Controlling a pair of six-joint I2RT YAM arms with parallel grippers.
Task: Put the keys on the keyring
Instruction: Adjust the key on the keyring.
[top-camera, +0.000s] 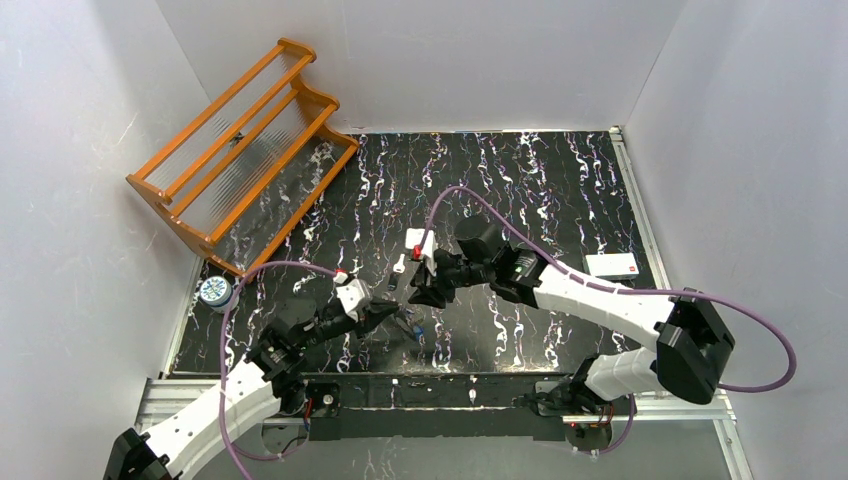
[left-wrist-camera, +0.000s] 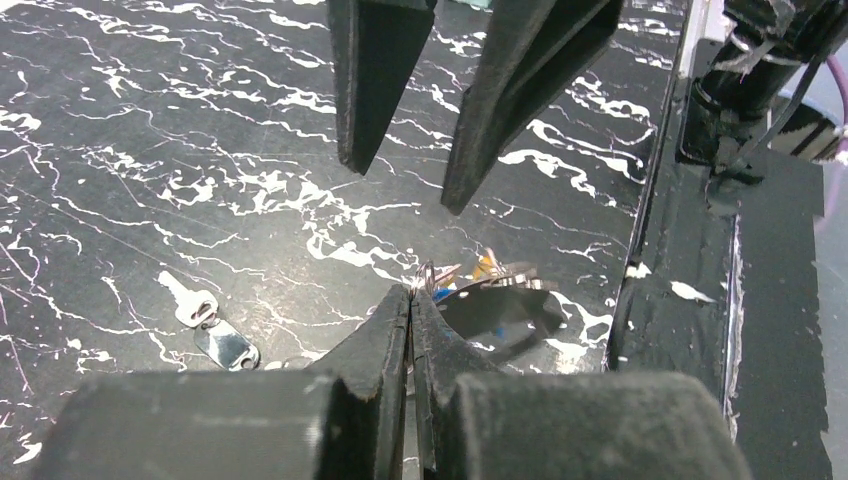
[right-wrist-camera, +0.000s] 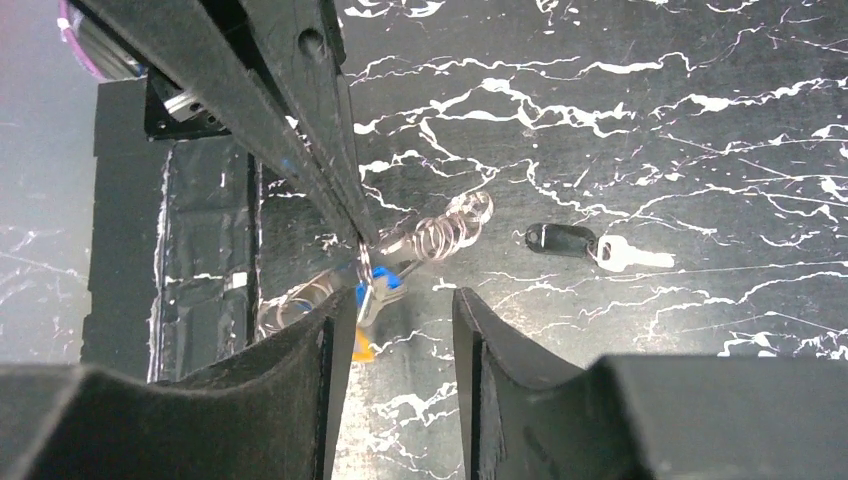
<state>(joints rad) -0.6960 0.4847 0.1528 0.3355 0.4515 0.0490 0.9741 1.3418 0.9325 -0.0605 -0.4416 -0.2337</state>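
Pinching a thin turn of the keyring (right-wrist-camera: 440, 232) between its tips, the left pincer (left-wrist-camera: 412, 292) is fully closed, with no gap showing between its dark pads. The keyring shows as a pale, coiled loop that spreads out on both sides of those tips, low over the black marbled desk (right-wrist-camera: 650, 120) near its front edge. A small bunch of keys (left-wrist-camera: 485, 270) hangs or lies right at the pinched spot; a blue-headed key (right-wrist-camera: 385, 282) is the clearest of them, with a bit of orange just below it.

The right pincer (right-wrist-camera: 400, 305) faces the left one from the opposite side, its fingers parted to a middling width with nothing between them, the tips close to the bunch but not gripping it.

A pale key (right-wrist-camera: 558, 240) with a dark tag lies flat on the desk, apart from the keyring.

An orange rack (top-camera: 240, 150) leans in the far left corner, a round tin (top-camera: 213, 291) sits at the left edge, and a white card (top-camera: 612, 265) lies to the right.
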